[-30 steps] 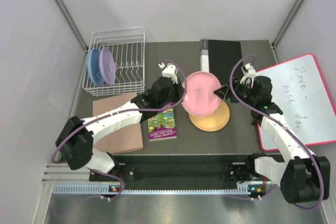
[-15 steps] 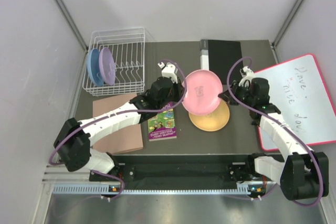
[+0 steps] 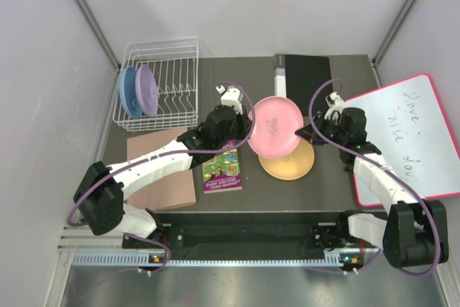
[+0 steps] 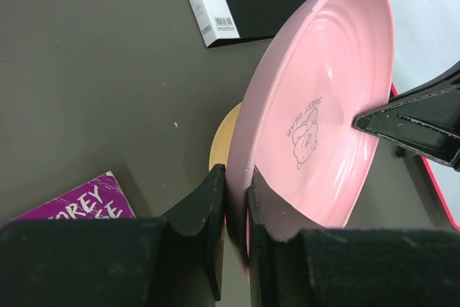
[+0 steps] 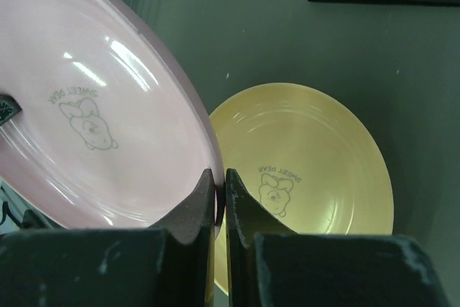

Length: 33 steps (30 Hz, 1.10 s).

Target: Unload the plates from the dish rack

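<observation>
We are in the middle of a handover of the pink plate. It hangs tilted in the air over the middle of the table, with part of it above the yellow-orange plate, which already lies flat on the dark surface. Our left gripper is pinched narrow on the pink plate's left rim, one finger on each face. Our right gripper is closed down on the opposite rim in the same way, so both arms hold the plate at once.

The light blue plate and the purple plate stand upright side by side in the left end of the dish rack, at the far left of the table. We judge the task about half done, with two plates out and two to go.

The next move, as we see it, calls for the left gripper to let go and back off sideways without dragging the rim. The right arm can then level the pink plate and lower it onto the yellow-orange one. The right grip is only a thin pinch at the edge, so the plate may swing or slip once it carries the weight alone, and we would release slowly
</observation>
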Tool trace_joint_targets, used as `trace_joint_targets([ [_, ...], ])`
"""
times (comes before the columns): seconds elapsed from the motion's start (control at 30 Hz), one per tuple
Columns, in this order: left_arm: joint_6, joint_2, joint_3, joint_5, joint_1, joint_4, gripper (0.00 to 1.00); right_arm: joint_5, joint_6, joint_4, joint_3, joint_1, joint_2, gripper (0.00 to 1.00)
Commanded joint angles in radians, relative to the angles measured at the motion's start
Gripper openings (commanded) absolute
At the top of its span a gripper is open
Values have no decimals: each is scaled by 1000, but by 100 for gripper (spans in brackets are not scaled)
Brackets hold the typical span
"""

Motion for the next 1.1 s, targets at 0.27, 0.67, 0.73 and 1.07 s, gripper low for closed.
trace_joint_targets([
  [0.27,95,-70,6,-171,-6,26,96,204,-51,-181,13,-23,-122,0],
  [0.67,463,-249,-97,-700,11,134,99,265,-91,-367,13,-68,-116,0],
  [0.73,526,-269,-109,-747,23,167,99,259,-97,-383,21,-68,-102,0],
  [1.07,521,-303,-123,-723,152,138,99,235,-109,-382,36,-68,-27,6],
])
